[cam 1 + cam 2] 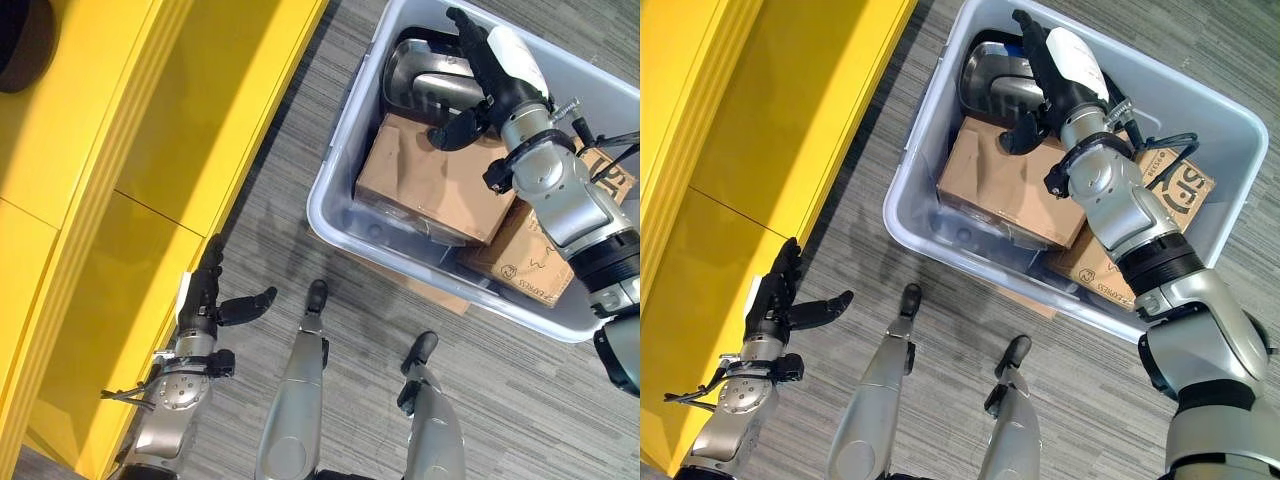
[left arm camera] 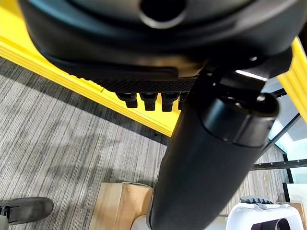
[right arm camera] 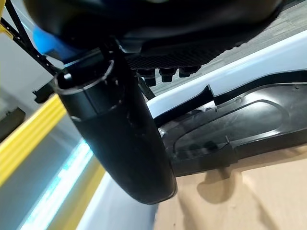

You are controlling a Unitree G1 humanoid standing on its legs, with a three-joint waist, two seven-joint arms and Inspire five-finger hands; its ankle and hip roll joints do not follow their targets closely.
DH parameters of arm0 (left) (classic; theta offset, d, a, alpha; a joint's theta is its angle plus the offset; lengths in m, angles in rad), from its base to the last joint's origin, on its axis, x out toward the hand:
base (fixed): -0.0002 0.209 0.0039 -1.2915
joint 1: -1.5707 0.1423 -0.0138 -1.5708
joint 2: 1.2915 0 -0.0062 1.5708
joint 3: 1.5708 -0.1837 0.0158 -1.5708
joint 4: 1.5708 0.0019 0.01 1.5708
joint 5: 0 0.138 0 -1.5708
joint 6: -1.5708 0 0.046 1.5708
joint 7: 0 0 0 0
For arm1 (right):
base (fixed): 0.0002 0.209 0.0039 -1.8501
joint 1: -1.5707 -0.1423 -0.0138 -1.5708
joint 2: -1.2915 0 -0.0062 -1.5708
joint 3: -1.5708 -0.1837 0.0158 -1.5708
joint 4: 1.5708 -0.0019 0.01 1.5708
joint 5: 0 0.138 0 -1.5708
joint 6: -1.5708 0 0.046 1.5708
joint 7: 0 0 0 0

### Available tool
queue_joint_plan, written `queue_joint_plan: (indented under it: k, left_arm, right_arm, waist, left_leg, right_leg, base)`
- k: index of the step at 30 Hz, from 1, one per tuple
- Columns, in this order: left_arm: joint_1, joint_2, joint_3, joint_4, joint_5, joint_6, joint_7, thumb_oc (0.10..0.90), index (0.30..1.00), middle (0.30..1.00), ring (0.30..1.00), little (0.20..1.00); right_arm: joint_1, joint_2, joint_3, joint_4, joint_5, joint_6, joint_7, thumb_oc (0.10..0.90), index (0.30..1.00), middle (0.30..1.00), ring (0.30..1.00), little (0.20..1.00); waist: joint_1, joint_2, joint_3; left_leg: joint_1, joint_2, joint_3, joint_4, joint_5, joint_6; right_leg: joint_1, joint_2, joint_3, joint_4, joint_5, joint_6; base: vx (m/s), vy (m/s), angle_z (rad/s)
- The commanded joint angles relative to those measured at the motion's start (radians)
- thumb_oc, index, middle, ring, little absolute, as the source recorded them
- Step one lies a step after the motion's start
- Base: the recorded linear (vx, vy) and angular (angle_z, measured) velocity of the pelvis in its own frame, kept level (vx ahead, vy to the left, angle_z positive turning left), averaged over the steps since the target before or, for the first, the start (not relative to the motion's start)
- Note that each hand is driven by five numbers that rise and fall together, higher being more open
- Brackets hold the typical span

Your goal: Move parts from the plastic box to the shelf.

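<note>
Left hand (image 1: pixel 205 300) hangs released beside the long yellow shelf (image 1: pixel 130 150), fingers straight along its front panel and thumb stuck out, holding nothing. Further right, on the grey striped carpet (image 1: pixel 300 230), sits the pale grey plastic box (image 1: pixel 335 190), and in it lie brown cardboard cartons (image 1: pixel 430 185) with a glossy dark moulded plastic part (image 1: pixel 425 85) lying against them at the box's far wall. Right hand (image 1: pixel 1060 75) reaches into that far end, fingers extended over the dark part and thumb spread toward the nearest carton; nothing is gripped, and I cannot tell whether the fingertips actually touch the part. The risk from here, as I judge it, is a poor hold: the part looks smooth and curved and sits hard by the box wall, so fingers closing on it could slide off or jam between wall and part, and a lift could drag the carton or tip the box.
</note>
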Motion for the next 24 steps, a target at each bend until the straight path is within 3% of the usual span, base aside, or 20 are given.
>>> queue_joint_plan:
  k: [1, 9, 24]
  left_arm:
    - [0.016, 0.068, 0.036, -0.131, -0.035, -0.092, 0.035, 0.900, 1.000, 1.000, 1.000, 1.000]
    - [0.012, 0.073, 0.045, -0.129, -0.033, -0.101, 0.064, 0.900, 1.000, 1.000, 1.000, 1.000]
    - [-0.005, 0.058, 0.028, -0.123, -0.027, -0.108, 0.091, 0.900, 1.000, 1.000, 1.000, 1.000]
  right_arm:
    - [-0.219, -0.085, 0.025, -0.026, -0.038, -0.060, -0.079, 0.900, 1.000, 1.000, 1.000, 1.000]
    - [-0.281, -0.101, 0.070, 0.014, -0.047, -0.057, -0.091, 0.900, 1.000, 1.000, 1.000, 1.000]
    - [-0.260, -0.087, 0.070, 0.064, -0.070, -0.048, -0.110, 0.900, 1.000, 1.000, 1.000, 1.000]
  waist:
    - [0.009, 0.007, -0.010]
    - [0.001, 0.023, -0.009]
    - [-0.009, 0.031, -0.009]
  left_leg:
    - [-0.087, 0.007, -0.037, 0.139, -0.108, -0.006]
    - [-0.175, -0.007, -0.035, 0.228, -0.142, 0.005]
    - [-0.221, -0.018, -0.035, 0.257, -0.155, 0.015]
  right_leg:
    - [0.174, -0.025, -0.001, 0.056, -0.134, -0.009]
    - [0.047, -0.037, 0.030, 0.198, -0.174, -0.015]
    - [0.001, -0.043, 0.032, 0.229, -0.185, -0.013]
  base:
    - [0.01, 0.023, 0.07]
    - [-0.01, 0.025, 0.03]
    - [0.00, 0.003, 0.01]
